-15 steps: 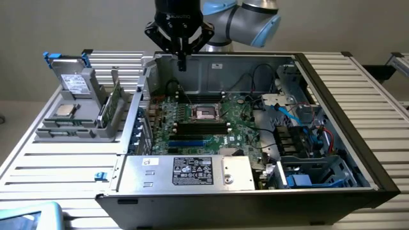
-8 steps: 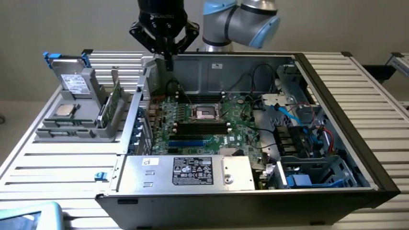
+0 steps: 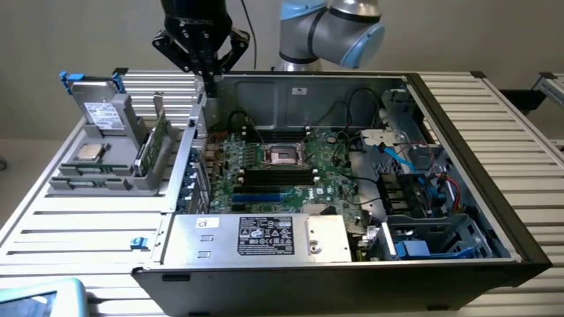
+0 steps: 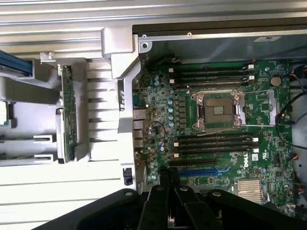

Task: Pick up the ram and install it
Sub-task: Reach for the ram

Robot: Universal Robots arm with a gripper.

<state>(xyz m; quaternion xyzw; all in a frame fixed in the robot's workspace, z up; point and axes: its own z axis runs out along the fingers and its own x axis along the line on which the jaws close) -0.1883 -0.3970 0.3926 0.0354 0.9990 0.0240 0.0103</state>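
While the ram (image 4: 68,115) is standing on its long edge in a slot of the grey holder (image 3: 97,183), it is sitting well apart from the gripper (image 4: 169,170), with no finger touching it. That holder is resting on the slatted metal table (image 3: 79,224) near the table's edge at the exterior view's left, just beside the open computer case (image 3: 493,218). It is also carrying a silver processor chip (image 3: 91,152) lying flat and a boxed drive (image 3: 105,116) standing at its far end. The claw's two fingers are pressing together with nothing between them. The claw is hanging high above the case wall nearest the holder, close to the case's back corner, and pointing down. Below it, in the wrist view, the green motherboard (image 4: 259,158) is lying flat on the case floor, its open processor socket (image 4: 218,109) sitting between two banks of long black memory slots (image 4: 213,143). Toward the case's front edge a silver power supply (image 3: 255,236) with a black label is spanning part of the opening. Blue and red cables (image 3: 414,168) are trailing across the drive bays on the side of the case far from the holder. Behind the case, the arm's pale blue and grey joints (image 3: 339,26) are rising beyond the back wall.
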